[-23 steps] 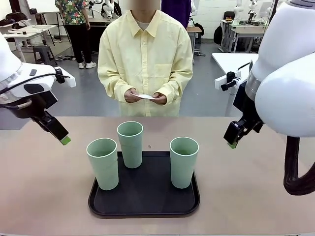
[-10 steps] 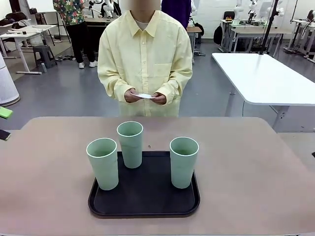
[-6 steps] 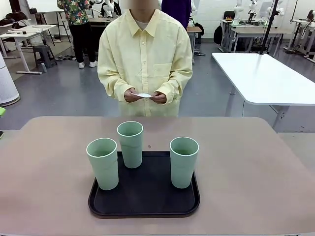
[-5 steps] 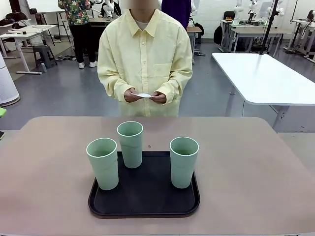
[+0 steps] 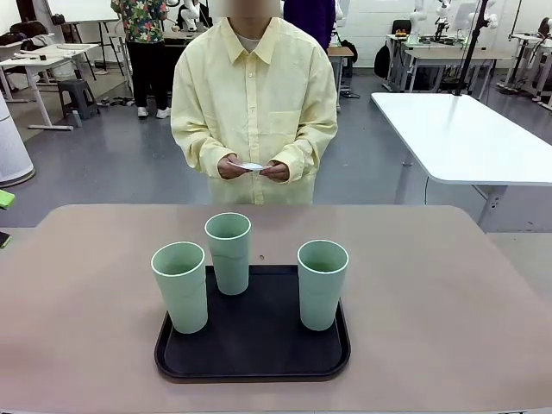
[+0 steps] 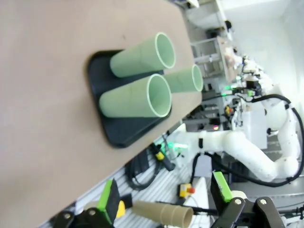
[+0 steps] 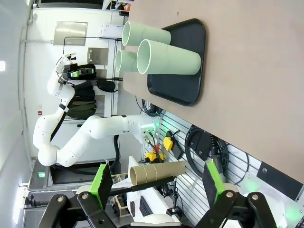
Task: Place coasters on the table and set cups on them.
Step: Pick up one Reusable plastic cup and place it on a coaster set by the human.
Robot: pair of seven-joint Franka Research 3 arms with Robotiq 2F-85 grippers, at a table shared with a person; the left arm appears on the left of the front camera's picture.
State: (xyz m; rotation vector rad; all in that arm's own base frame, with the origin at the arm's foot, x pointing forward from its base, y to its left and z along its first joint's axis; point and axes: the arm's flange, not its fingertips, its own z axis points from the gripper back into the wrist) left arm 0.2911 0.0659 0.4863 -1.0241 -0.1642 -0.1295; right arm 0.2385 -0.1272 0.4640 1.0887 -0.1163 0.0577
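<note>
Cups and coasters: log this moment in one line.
cups: three on tray | coasters: person's hands | left gripper: open | right gripper: open

Grey floor [image 5: 121, 168] ahead of me, large white table [image 5: 457, 138] to my right, small white desks [image 5: 43, 56] and a grey stool [image 5: 78, 93] far left, cluttered benches [image 5: 431, 47] at the back, bright even light

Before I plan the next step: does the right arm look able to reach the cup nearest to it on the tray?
Probably yes. The right end effector is open, and only bare table lies between it and that cup on the tray; nothing stands in the path.
</note>
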